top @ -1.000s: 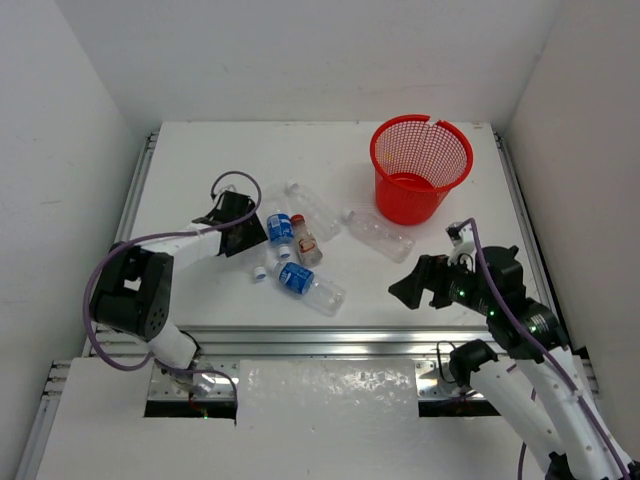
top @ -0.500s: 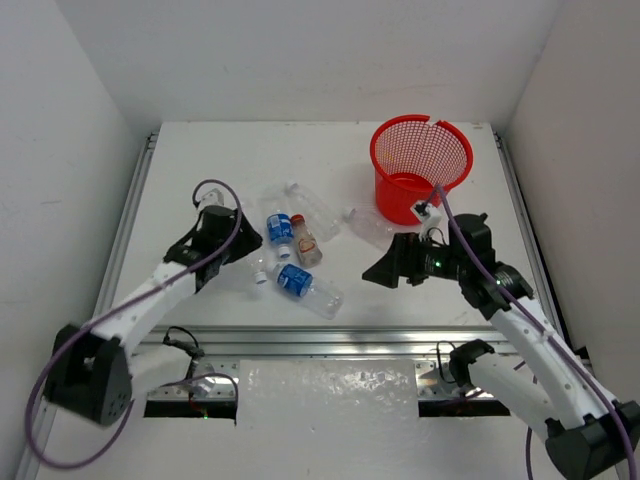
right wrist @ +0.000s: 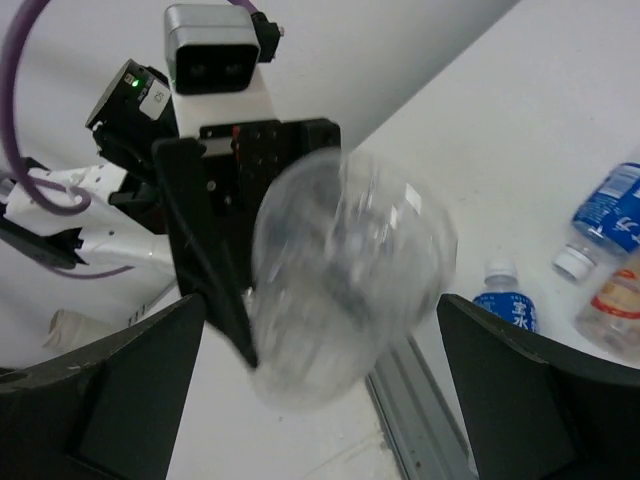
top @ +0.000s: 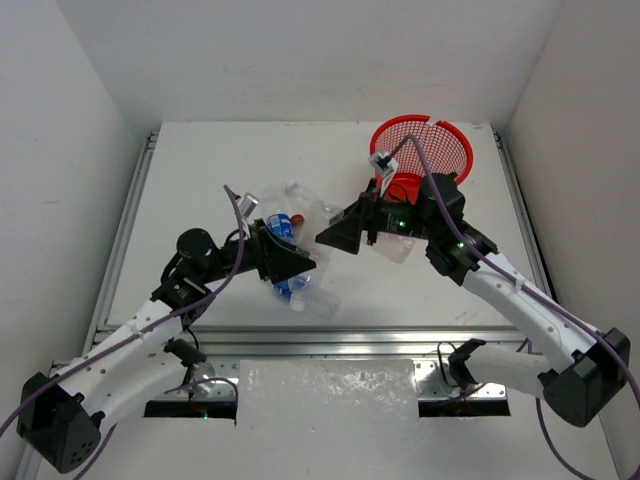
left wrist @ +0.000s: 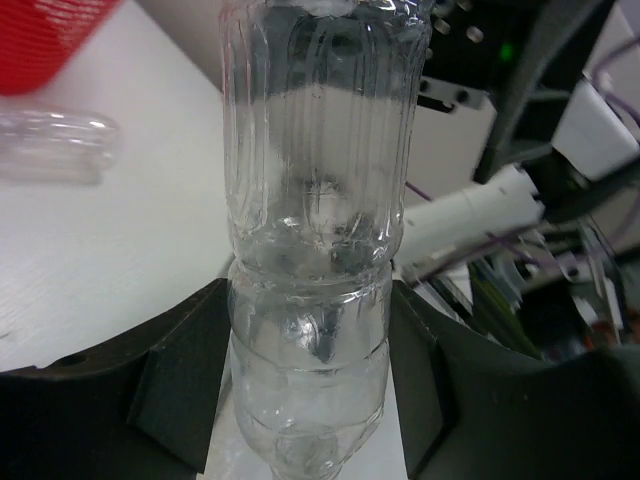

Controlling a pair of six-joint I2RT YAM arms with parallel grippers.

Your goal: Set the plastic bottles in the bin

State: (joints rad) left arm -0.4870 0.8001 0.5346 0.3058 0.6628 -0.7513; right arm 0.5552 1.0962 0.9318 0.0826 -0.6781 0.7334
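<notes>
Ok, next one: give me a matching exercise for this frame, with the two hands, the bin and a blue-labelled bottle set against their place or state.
Things:
1 left hand
2 right hand
3 bin
4 blue-labelled bottle

States:
A red mesh, at the far right of the table
B open, fingers wide apart
C lying on the table, white cap
D shut on a clear bottle

Pairs: 1-D, 2-B, 3-A, 4-C
</notes>
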